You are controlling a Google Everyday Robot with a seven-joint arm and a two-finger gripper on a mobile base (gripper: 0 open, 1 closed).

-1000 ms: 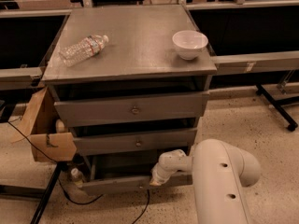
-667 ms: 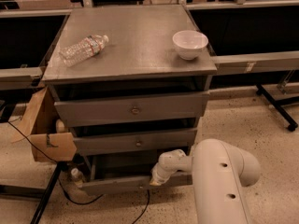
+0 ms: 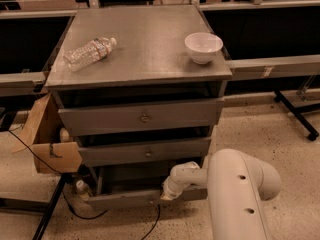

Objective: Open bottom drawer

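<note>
The hand (image 3: 165,195) sits low against the front of the bottom drawer (image 3: 120,200), the lowest grey panel of the cabinet (image 3: 150,59), about where its knob should be (the knob itself shows just left of the hand). Whether it is clenched on anything I cannot tell. The panel seems to stand a little forward of the upper drawers (image 3: 115,119), so I judge the pull is done. The next move calls for a straight, level draw outward without slipping off.

The arm (image 3: 243,194) has a smooth off-white casing. Its thick cylindrical link bears two small dark holes and narrows through a rounded joint to the gripper (image 3: 165,195), at the bottom drawer (image 3: 125,199) front.
</note>
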